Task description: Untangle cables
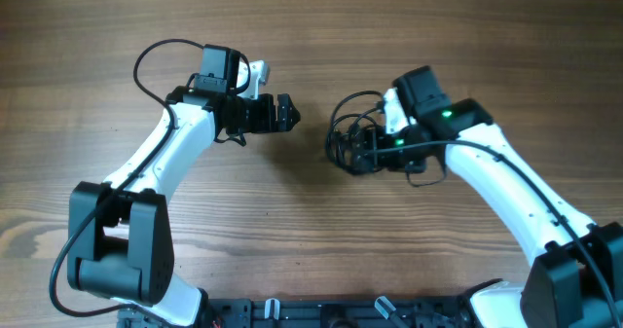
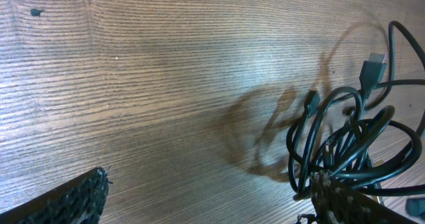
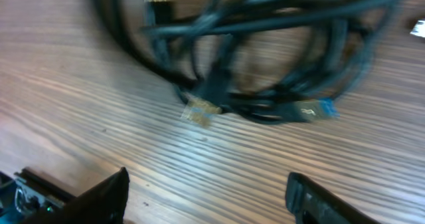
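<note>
The cables [image 1: 337, 133] are a small knotted bundle of thin black cords on the wooden table, right of centre. My left gripper [image 1: 283, 112] is open and empty, a short way left of the bundle. In the left wrist view the cables [image 2: 345, 137] lie at the right, with a loop beside the right finger of my left gripper [image 2: 209, 184]. My right gripper [image 1: 358, 153] sits at the bundle's right side. In the right wrist view my right gripper [image 3: 206, 181] is open and empty, and the blurred cables [image 3: 265, 44] with small plug ends lie just ahead of its fingers.
The wooden table [image 1: 292, 231] spreads around both arms. The arms' own thicker black wires loop near the left wrist [image 1: 146, 60] and the right wrist [image 1: 428, 177]. A dark rail [image 1: 321, 313] runs along the front edge.
</note>
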Tool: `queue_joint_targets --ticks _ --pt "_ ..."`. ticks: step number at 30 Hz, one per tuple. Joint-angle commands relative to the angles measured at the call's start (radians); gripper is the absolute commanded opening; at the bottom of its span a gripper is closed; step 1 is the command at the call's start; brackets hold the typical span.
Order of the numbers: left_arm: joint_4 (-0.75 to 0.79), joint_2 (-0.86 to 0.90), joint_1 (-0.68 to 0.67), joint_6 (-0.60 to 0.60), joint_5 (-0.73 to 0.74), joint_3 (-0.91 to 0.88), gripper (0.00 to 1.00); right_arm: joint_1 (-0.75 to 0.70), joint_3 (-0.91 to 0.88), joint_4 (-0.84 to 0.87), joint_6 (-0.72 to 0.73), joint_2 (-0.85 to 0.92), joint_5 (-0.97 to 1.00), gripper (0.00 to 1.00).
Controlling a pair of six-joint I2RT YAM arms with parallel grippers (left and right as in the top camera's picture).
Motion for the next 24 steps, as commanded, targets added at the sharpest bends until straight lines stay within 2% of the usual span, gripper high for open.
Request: queue_joint_targets --ticks 1,8,12,24 --pt "0.003 0.011 -0.004 0.013 0.002 -0.008 1.0 0.071 -0.009 0.043 0.053 -0.011 0.01 0.69" --pt "0.003 0.011 -0.004 0.013 0.002 -0.008 1.0 0.191 -0.01 0.061 0.115 -0.006 0.166 0.63" --pt "0.003 0.011 -0.004 0.013 0.002 -0.008 1.0 0.214 -0.012 0.061 0.122 -0.004 0.276 0.53" --pt "0.003 0.011 -0.003 0.013 0.002 -0.008 1.0 0.214 -0.016 0.093 0.121 -0.004 0.329 0.52"
